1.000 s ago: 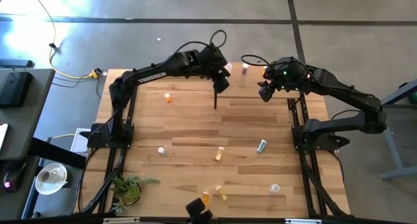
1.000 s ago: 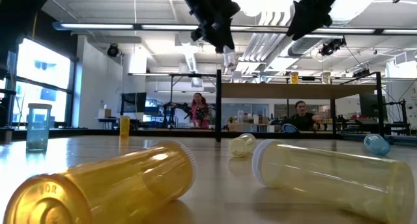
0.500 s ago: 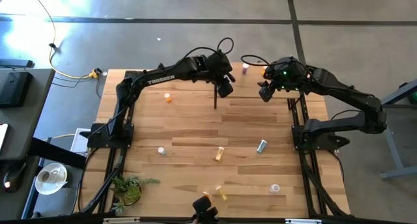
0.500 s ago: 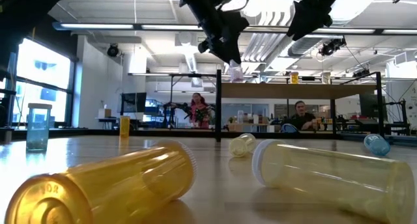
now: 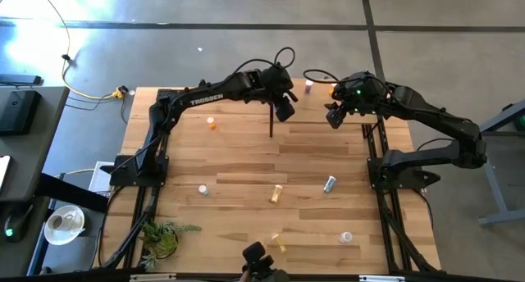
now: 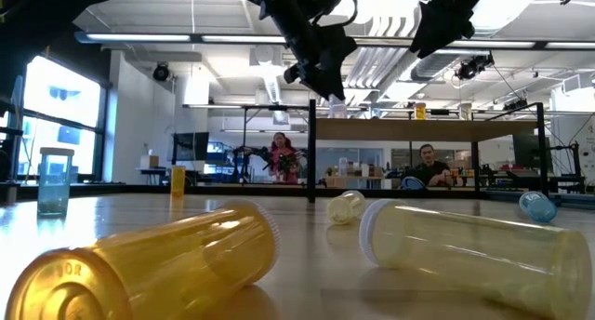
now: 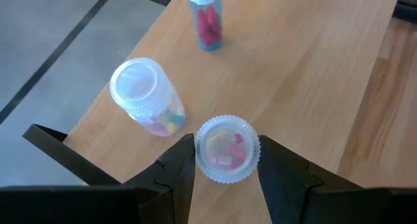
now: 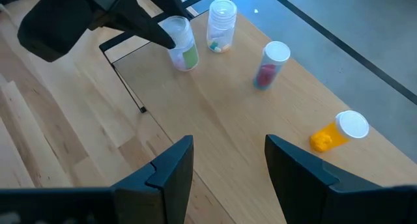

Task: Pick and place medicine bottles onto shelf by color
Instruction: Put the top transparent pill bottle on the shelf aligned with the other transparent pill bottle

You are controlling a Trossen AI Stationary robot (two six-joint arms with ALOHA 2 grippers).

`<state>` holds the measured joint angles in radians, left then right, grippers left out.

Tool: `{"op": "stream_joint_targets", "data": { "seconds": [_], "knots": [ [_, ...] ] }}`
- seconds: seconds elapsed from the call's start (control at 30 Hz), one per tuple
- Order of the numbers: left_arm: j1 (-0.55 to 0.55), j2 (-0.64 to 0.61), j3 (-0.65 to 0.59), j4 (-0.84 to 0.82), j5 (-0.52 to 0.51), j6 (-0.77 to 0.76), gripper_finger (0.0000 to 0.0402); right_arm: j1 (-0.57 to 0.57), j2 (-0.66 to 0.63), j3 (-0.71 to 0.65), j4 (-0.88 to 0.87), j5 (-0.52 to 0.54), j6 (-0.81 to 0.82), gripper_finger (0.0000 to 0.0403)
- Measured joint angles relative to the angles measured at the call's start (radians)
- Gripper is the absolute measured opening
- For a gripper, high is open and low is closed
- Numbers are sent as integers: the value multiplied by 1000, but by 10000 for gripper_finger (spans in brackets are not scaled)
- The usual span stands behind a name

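I see my left gripper (image 7: 227, 160) clamped on a clear bottle (image 7: 227, 150) above the shelf (image 7: 293, 68), beside another bottle (image 7: 144, 96), right gripper (image 8: 228, 160) open, empty, nearby.

Readable in white capitals along the left arm (image 5: 205, 98) in the high view: "TROSSEN". Raised characters on the base of the nearest amber bottle (image 6: 139, 269) in the low view, partly readable as "OR".
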<state>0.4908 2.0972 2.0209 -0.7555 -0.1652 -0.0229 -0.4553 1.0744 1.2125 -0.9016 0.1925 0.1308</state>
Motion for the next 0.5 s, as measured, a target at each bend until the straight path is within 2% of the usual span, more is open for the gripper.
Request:
{"op": "stream_joint_targets", "data": {
  "seconds": [0.3,0.5],
  "knots": [
    [0,0,0,2,10,0,135,0,0,0,0,0,0,181],
    [0,0,0,4,11,0,156,0,0,0,0,0,0,181]
  ]
}}
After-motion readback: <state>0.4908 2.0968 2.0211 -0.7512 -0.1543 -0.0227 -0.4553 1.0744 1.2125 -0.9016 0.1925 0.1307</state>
